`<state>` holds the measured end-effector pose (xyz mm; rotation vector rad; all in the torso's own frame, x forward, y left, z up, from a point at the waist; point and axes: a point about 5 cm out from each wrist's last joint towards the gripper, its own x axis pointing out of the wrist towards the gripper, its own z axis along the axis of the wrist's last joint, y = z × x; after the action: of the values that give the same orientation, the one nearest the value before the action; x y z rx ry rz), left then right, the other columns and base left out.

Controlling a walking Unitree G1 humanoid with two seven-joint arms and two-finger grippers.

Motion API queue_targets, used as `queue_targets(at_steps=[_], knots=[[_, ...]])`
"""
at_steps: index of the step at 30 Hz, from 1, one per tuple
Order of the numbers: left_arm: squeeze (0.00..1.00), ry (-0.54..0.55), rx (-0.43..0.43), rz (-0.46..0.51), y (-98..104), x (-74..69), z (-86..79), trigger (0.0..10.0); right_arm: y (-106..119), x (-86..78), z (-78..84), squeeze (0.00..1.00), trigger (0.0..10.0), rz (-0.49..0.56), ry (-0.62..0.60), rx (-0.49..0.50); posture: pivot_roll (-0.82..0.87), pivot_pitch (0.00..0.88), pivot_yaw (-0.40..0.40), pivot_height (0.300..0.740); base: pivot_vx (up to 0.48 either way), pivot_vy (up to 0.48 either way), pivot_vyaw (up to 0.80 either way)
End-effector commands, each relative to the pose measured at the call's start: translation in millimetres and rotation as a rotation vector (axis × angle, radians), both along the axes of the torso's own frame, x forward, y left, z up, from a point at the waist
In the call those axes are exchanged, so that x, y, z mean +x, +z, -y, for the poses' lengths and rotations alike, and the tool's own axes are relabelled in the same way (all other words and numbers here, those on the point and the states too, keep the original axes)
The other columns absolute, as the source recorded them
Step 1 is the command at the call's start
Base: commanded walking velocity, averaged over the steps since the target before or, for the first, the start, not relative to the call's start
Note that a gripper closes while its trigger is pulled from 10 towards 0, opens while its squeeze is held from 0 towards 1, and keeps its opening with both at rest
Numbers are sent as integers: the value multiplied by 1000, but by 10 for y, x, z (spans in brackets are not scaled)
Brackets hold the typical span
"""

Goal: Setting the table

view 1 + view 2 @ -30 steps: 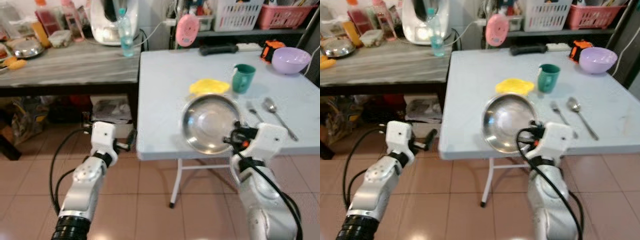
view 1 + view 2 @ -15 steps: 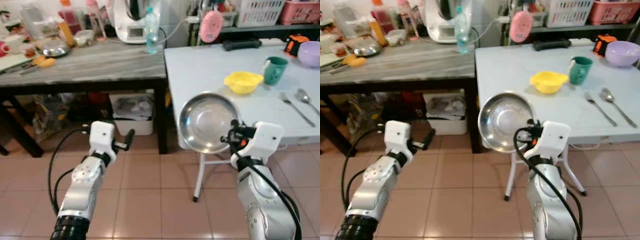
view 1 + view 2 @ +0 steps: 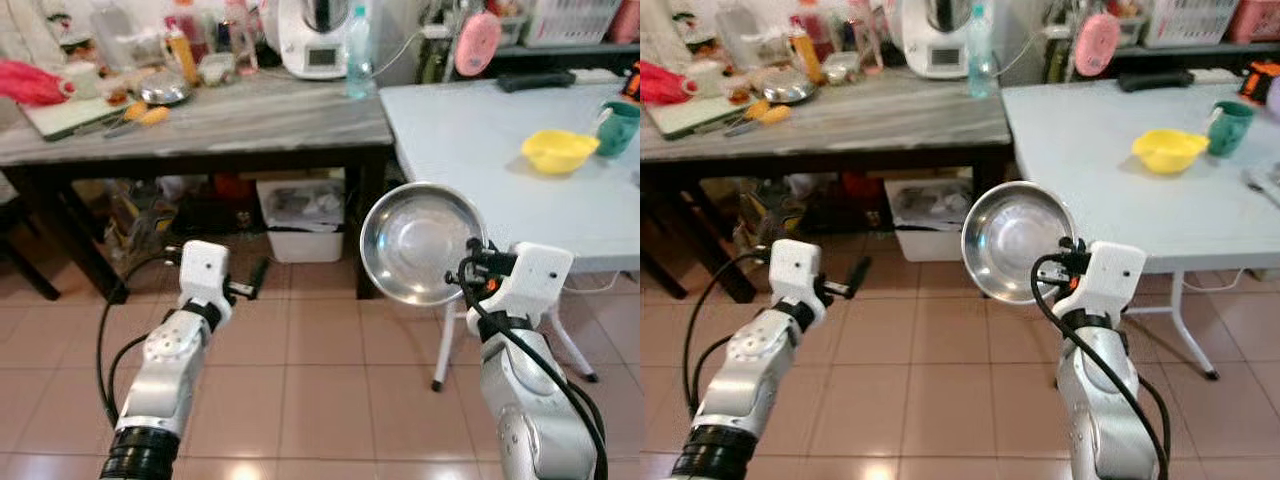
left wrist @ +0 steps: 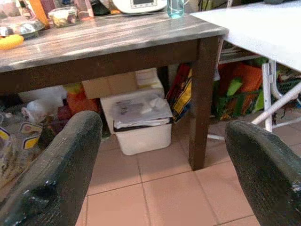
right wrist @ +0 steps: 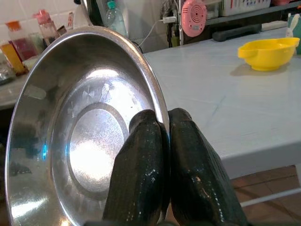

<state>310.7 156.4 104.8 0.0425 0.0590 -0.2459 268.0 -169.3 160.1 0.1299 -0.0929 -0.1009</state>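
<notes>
From the left eye view, my right gripper (image 3: 468, 277) holds the steel plate (image 3: 420, 243) off the white table (image 3: 480, 140) — yellow bowl (image 3: 559, 150) and green mug (image 3: 620, 127) already placed. Left wrist view: left gripper (image 4: 164, 165) spread, empty. Right wrist view: fingers (image 5: 143, 160) pinching the plate's rim — not yet set down, I judge.
</notes>
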Motion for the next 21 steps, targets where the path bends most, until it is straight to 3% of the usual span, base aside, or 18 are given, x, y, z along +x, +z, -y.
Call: queue_targets(at_steps=[1,18,21], knots=[[0,-22,14,32,39,2,88,10000,18,-18,54,0,10000,9,-21,-3,-101,6,63,740,0,0,0],[0,-71,-41,13,27,-26,160,10000,26,-8,59,0,10000,12,-16,-11,-106,3,59,740,0,0,0],[0,-80,-40,4,8,-40,182,10000,26,-8,57,0,10000,12,-16,-12,-108,2,60,740,262,0,0]])
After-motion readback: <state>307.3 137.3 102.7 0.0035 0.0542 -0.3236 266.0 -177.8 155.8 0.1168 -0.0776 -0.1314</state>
